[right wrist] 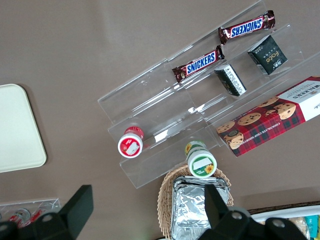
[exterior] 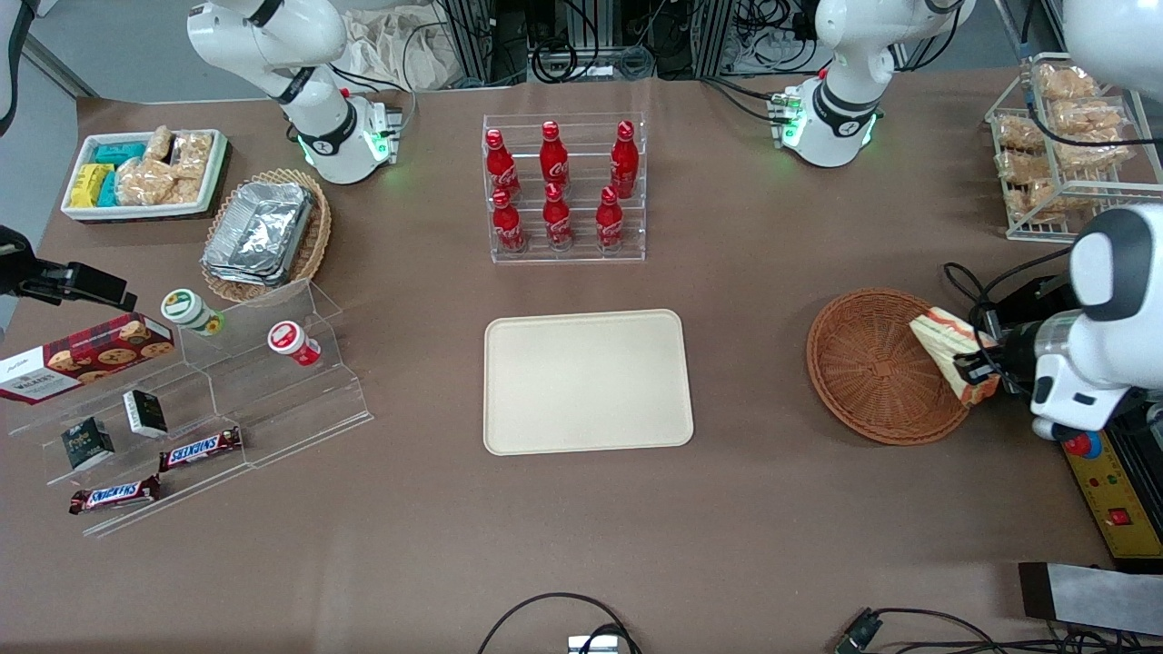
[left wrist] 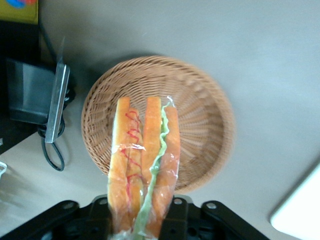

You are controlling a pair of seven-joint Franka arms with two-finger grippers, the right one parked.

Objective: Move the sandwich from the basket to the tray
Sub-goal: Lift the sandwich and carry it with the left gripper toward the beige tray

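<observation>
My left gripper [exterior: 979,361] is shut on the wrapped sandwich [exterior: 949,350] and holds it above the rim of the reddish-brown wicker basket [exterior: 863,368], at the side toward the working arm's end. In the left wrist view the sandwich [left wrist: 142,165] stands between the black fingers [left wrist: 100,215], with the basket [left wrist: 200,120] empty below it. The cream tray [exterior: 586,381] lies flat and bare at the table's middle; a corner of it also shows in the left wrist view [left wrist: 300,210].
A clear rack of red bottles [exterior: 563,186] stands farther from the front camera than the tray. A white wire rack of bagged snacks [exterior: 1063,154] stands near the working arm. A yellow control box [exterior: 1118,490] sits beside the basket. Clear display steps [exterior: 182,400] stand toward the parked arm's end.
</observation>
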